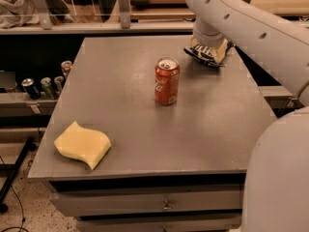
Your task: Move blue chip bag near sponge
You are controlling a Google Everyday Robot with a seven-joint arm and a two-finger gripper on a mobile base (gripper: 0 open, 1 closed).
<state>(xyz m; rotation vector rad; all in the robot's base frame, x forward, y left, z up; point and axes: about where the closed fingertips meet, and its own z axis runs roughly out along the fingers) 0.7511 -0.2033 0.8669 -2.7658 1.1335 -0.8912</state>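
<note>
A grey table (120, 95) is seen from above and in front, with a flat, bare-looking top. The blue chip bag (202, 56) lies near the far right corner of the table, a small dark crinkled packet with pale markings, set in a little from the far edge and from the right edge. The gripper (208, 50) is right at the bag, directly over it, at that same far right corner. Pale yellowish parts of the gripper show on either side of the bag, but the wrist above hides most of it, so whether it is spread or has closed on the bag cannot be told, nor whether the bag is lifted off the surface. The robot's white arm (241, 18) reaches in from the upper right and bends down to that corner, and a large white part of the robot's body (280, 178) fills the lower right, past the front right corner.

The sponge (83, 144), a pale yellow block with wavy sides, lies flat near the front left corner, well apart from the bag, which sits diagonally across the table from it. A red soda can (167, 81) stands upright near the middle of the table, somewhat toward the far edge, between the two and nearer the bag. Beyond the left edge, several drink cans (43, 84) stand on a lower shelf. A drawer with a small handle (166, 206) sits under the front edge
</note>
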